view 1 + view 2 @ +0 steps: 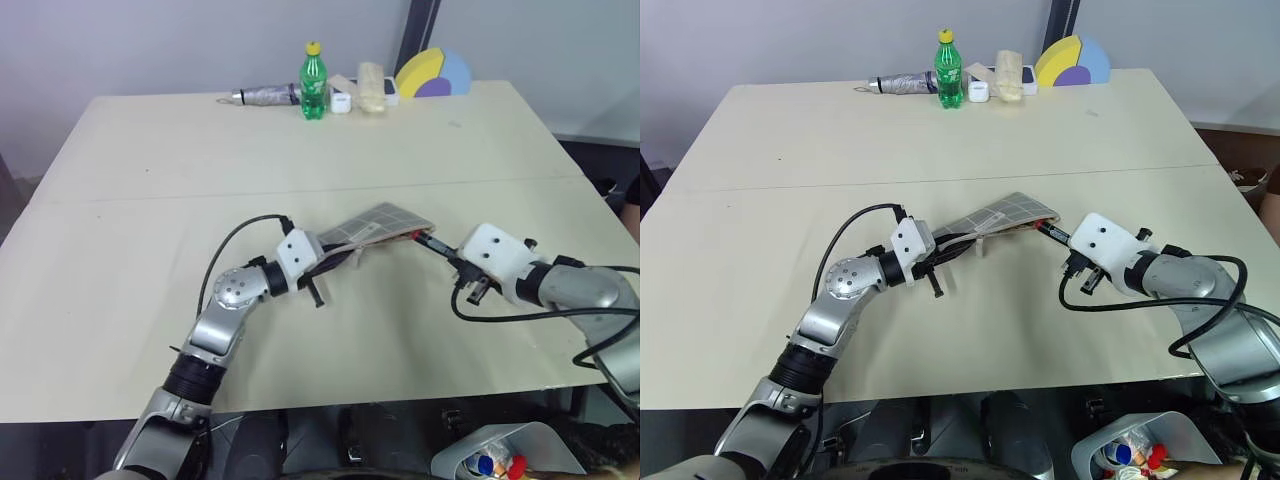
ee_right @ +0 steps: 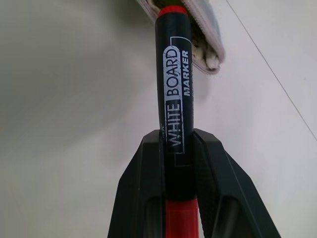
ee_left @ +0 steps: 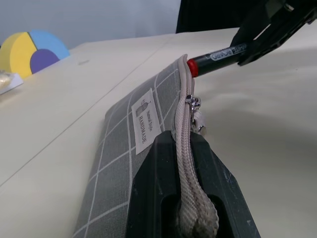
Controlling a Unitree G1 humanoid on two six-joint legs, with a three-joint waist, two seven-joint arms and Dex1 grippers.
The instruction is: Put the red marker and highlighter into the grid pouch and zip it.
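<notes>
Lighting is bright, even and diffuse across the table (image 1: 150,200); shadows under the arms are soft and faint. No glare noted. Head views are sharp throughout. In the right wrist view the red marker (image 2: 174,114) is crisp, the surface behind softly blurred.

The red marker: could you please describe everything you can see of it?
The red marker is a black-barrelled pen with red ends, printed WHITE BOARD MARKER in white. The right tool is shut on its barrel, pointing it at the grid pouch. Its far red end sits at the pouch's open zipper mouth, above the table.
</notes>
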